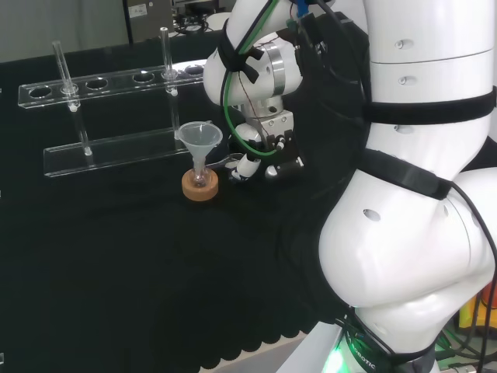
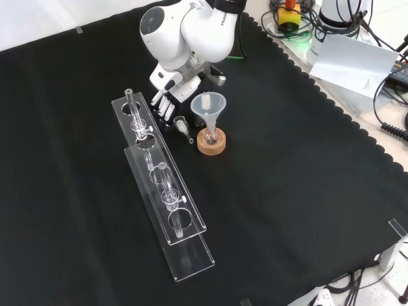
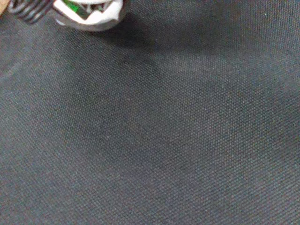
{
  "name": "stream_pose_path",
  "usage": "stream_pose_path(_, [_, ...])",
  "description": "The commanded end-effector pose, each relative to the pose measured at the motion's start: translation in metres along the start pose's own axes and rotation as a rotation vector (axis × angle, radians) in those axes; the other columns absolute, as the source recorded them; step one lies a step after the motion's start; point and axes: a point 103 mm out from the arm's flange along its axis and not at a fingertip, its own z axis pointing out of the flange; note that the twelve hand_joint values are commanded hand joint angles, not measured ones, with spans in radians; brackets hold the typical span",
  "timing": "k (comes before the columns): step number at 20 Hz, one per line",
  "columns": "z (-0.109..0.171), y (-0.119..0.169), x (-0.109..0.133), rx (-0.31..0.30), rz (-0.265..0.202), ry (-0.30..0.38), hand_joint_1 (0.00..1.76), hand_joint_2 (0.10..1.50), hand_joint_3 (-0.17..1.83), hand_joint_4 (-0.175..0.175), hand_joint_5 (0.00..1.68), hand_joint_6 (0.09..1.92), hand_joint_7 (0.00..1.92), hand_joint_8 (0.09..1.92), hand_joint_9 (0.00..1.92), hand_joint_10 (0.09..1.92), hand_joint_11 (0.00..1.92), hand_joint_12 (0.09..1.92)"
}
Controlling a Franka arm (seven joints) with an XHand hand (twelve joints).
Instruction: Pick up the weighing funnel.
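Clear scoop-shaped weighing funnel (image 2: 183, 125), upper centre of front view, may skid off the straight, empty fingers of the black-and-white hand (image 2: 167, 92).

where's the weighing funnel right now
In the front view the weighing funnel sits between the hand and the cork ring, just left of the ring.

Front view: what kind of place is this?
Probably a chemistry lab bench set up for robot trials: a clear test-tube rack, a funnel in a small flask on a cork ring, and a white robot arm over the black cloth.
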Motion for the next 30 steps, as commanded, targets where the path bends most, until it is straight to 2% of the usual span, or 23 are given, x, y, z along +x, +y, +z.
stream_pose_path(1, [0.0,0.001,0.001,0.001,-0.006,0.005,0.87,0.68,0.57,-0.066,0.51,0.56,0.4,0.78,0.6,0.65,0.2,1.37])
stream_pose_path(10, [0.0,0.003,0.004,0.007,-0.008,0.001,0.87,0.68,0.58,-0.061,0.56,0.6,0.4,0.78,0.6,0.65,0.2,1.36])
stream_pose_path(16, [0.0,0.005,0.003,0.02,0.0,0.006,0.86,0.7,0.59,-0.053,0.66,0.66,0.4,0.78,0.6,0.65,0.2,1.36])
stream_pose_path(24, [0.0,0.005,0.0,0.017,0.005,-0.002,0.86,0.8,0.62,-0.039,0.87,0.76,0.41,0.79,0.62,0.66,0.21,1.36])
stream_pose_path(25, [-0.001,0.004,-0.002,0.017,0.006,-0.001,0.91,0.87,0.49,0.039,0.89,0.88,0.42,0.79,0.62,0.66,0.21,1.37])
stream_pose_path(26, [-0.002,0.004,-0.004,0.016,0.008,-0.004,0.94,0.96,0.35,0.101,0.9,0.99,0.42,0.8,0.62,0.66,0.21,1.37])
stream_pose_path(27, [-0.003,0.003,-0.006,0.015,0.011,-0.007,0.97,1.02,0.23,0.138,0.91,1.04,0.42,0.8,0.62,0.67,0.21,1.37])
stream_pose_path(28, [-0.005,0.002,-0.007,0.011,0.014,-0.01,0.98,1.05,0.17,0.157,0.92,1.07,0.42,0.8,0.62,0.67,0.21,1.37])
stream_pose_path(30, [-0.009,0.001,-0.009,0.003,0.02,-0.014,1.01,1.06,0.12,0.163,0.96,1.05,0.45,0.79,0.63,0.66,0.22,1.36])
